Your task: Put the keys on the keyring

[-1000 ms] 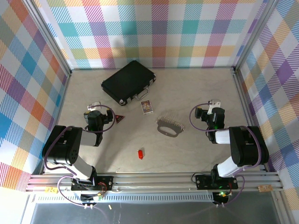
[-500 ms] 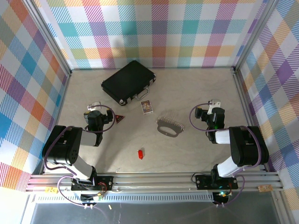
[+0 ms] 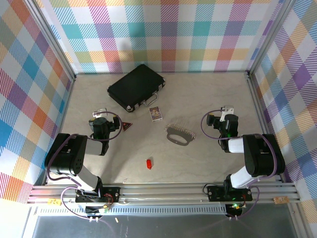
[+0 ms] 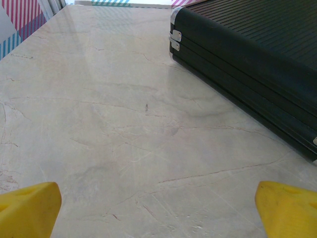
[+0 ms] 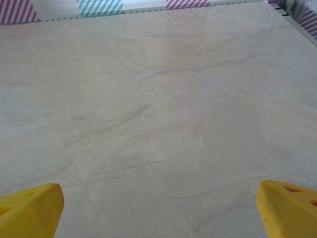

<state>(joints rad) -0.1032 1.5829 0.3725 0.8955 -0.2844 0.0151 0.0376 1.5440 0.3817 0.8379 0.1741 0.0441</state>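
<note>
The keys, a tiny bright red oblong, lie on the table near the front middle. The keyring, a thin silver-grey loop with a row of small bumps along its far side, lies flat at the centre, right of and beyond the keys. My left gripper rests low at the left, well away from both. My right gripper rests low at the right, beyond the keyring's right side. In each wrist view the yellow fingertips stand wide apart over bare table, so both grippers are open and hold nothing.
A black case lies at the back left, just ahead of my left gripper. A dark red flat triangle sits beside the left arm. A small card box lies between case and keyring. Metal rails edge the table.
</note>
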